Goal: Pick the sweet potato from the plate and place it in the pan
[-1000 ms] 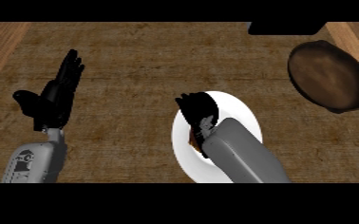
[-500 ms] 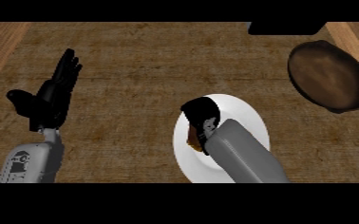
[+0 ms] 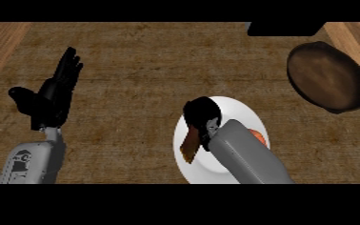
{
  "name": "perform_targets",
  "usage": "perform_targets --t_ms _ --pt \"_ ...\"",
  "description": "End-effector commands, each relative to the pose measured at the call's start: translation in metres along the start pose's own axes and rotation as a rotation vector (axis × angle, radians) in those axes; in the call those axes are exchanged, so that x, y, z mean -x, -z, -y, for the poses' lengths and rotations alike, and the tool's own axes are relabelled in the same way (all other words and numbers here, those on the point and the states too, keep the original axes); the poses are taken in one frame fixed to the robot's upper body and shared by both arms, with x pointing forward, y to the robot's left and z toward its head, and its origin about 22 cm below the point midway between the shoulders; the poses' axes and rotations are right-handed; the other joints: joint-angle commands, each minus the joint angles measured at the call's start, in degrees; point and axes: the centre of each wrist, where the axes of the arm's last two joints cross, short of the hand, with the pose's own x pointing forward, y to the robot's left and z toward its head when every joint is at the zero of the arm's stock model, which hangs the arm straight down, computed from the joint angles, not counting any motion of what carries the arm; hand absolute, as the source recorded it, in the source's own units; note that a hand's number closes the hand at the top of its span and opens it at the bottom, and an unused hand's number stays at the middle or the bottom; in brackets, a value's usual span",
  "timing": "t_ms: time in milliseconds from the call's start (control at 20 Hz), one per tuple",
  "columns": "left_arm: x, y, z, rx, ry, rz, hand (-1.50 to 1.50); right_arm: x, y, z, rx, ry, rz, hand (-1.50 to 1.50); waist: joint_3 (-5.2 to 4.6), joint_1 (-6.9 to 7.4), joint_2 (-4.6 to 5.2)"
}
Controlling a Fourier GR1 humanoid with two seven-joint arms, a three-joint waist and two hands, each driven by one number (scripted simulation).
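My left hand (image 3: 51, 95): open, fingers straight, resting at left. My right hand (image 3: 202, 117): fingers curled downward, forearm angled in from below.

the bench (image 3: 141, 66) is brown with a fine woven grain, and paler wood strips show at ten and two o'clock. the plate (image 3: 239, 112) is white, the sweet potato (image 3: 259, 136) orange, the pan (image 3: 327, 78) dark brown. both hands, left hand (image 3: 49, 97) and right hand (image 3: 202, 117), are black on grey forearms.
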Motion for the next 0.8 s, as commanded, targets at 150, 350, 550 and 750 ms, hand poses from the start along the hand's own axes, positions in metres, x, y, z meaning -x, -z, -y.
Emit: perform_targets --t_ms 150,350,550,750 --pt "0.004 -0.014 -0.004 -0.015 -0.003 0.007 0.0 0.026 -0.031 -0.054 0.112 0.193 -0.044 1.5 0.25 -0.96 0.17" --pt "-0.004 -0.007 -0.014 -0.032 0.005 -0.012 0.0 0.033 -0.074 -0.066 0.261 0.298 -0.081 1.5 0.24 -1.64 0.03" --pt "0.001 -0.006 -0.009 -0.031 -0.006 -0.016 0.0 0.038 -0.108 -0.06 0.531 0.289 -0.129 1.5 0.24 -1.89 0.0" --pt "0.003 -0.009 -0.007 -0.018 -0.003 -0.008 0.0 0.055 -0.139 -0.052 0.79 0.265 -0.137 1.5 0.27 -1.51 0.18"
